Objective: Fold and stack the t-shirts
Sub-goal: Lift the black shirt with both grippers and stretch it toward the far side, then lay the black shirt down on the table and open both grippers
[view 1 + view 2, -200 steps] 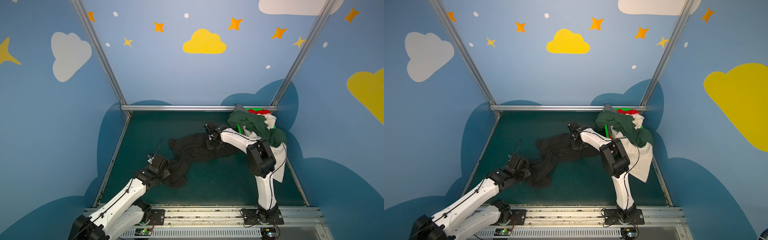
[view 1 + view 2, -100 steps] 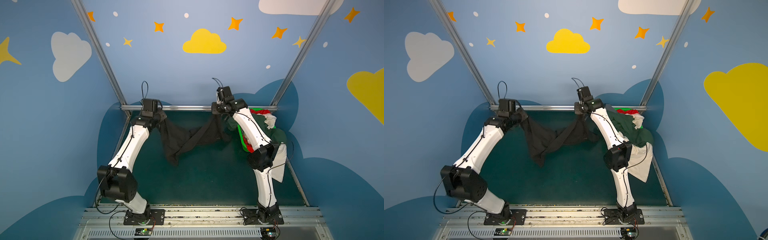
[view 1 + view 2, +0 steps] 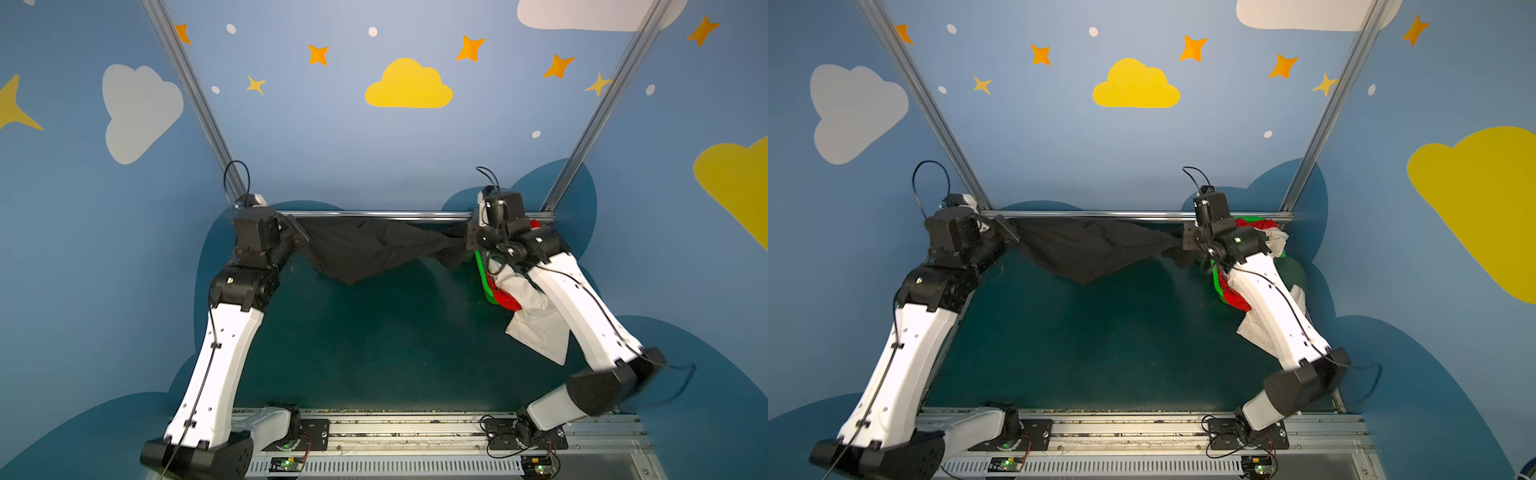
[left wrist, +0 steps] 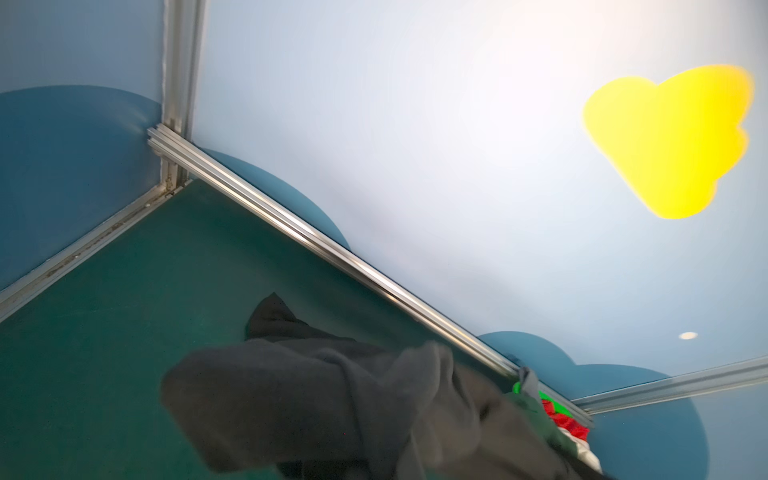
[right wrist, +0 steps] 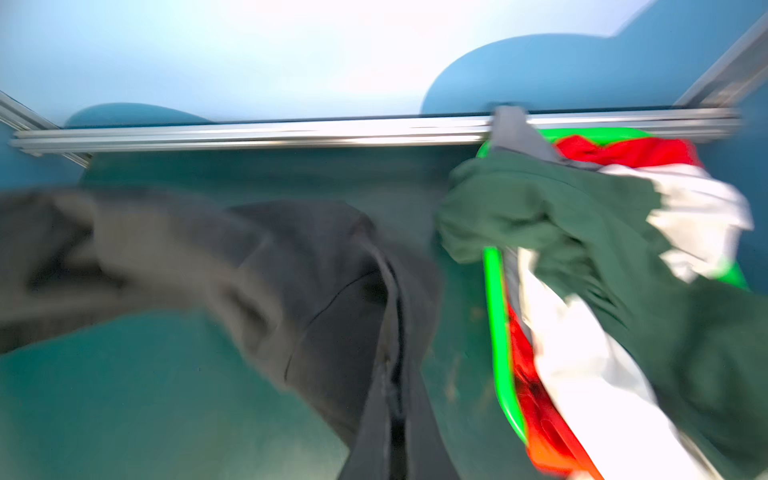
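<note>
**A:** How far along is the folding?

**B:** Barely begun, I'd judge. The left pincer (image 3: 300, 232) and the right pincer (image 3: 468, 242) are each closed tight on the black t-shirt (image 3: 365, 249). It hangs stretched between them, sagging to a point over the table (image 3: 374, 353).

**A:** Is anything folded yet?

**B:** Nothing that shows, and no stack lies anywhere on the mat. Just beside and below the right pincer, the green basket (image 3: 482, 276) holds the rest. That is the red t-shirt (image 3: 505, 297), the grey t-shirt, the white t-shirt (image 3: 538, 332) spilling over the rim, and the dark green t-shirt (image 5: 582, 216) on top.

**A:** Which part of the shirt do they grip?

**B:** The wrist views are smeared, so it may be shoulders or hem; I can't tell. What's left is laying the black one flat and folding it, then doing the others and stacking them all.
</note>
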